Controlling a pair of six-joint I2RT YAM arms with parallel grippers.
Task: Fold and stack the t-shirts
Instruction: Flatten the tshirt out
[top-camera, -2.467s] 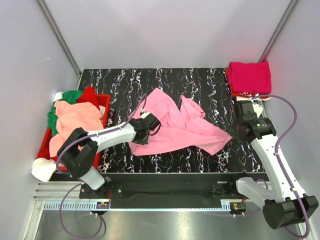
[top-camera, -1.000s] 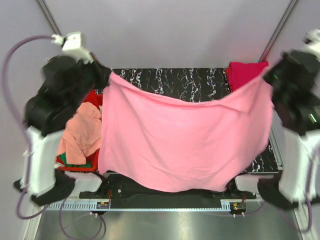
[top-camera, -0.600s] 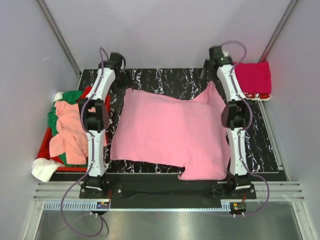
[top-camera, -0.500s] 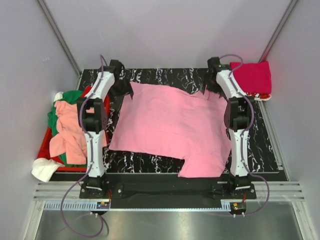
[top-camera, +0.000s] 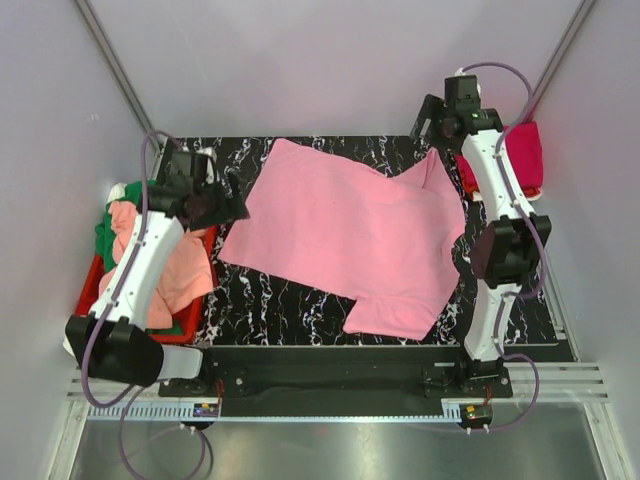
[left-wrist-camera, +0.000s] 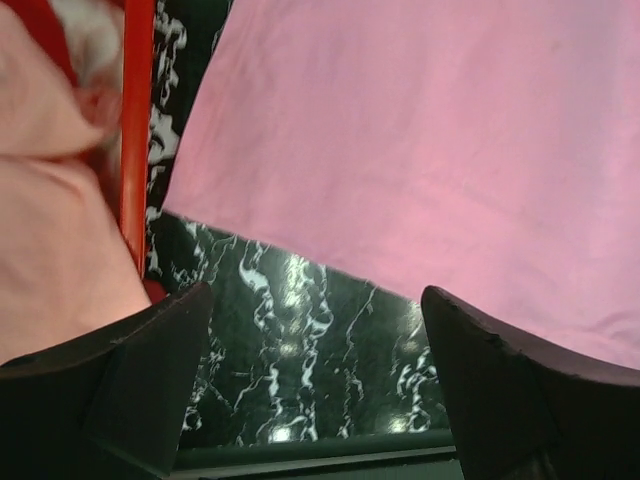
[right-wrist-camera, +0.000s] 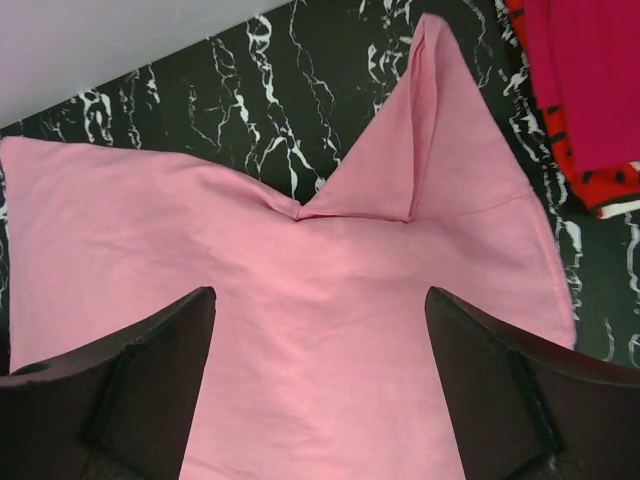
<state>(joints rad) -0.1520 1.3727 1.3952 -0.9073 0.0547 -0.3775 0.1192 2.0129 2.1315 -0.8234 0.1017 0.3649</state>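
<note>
Pink t-shirt (top-camera: 350, 235) lies spread flat on your black marbled worktop (top-camera: 290, 310), its far-right sleeve folded over. Your left arm arches over the red crate (left-wrist-camera: 135, 130); the left gripper (left-wrist-camera: 315, 300) hangs near the shirt's left edge, wide apart and empty. Your right arm stretches far back, the right gripper (right-wrist-camera: 318, 295) raised above the shirt, equally wide and empty.

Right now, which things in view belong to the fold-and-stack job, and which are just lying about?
Job: pink t-shirt spread flat; folded magenta t-shirt at far right; salmon t-shirt and green t-shirt heaped at left.
Lying about: red crate under that heap; black marbled table.
</note>
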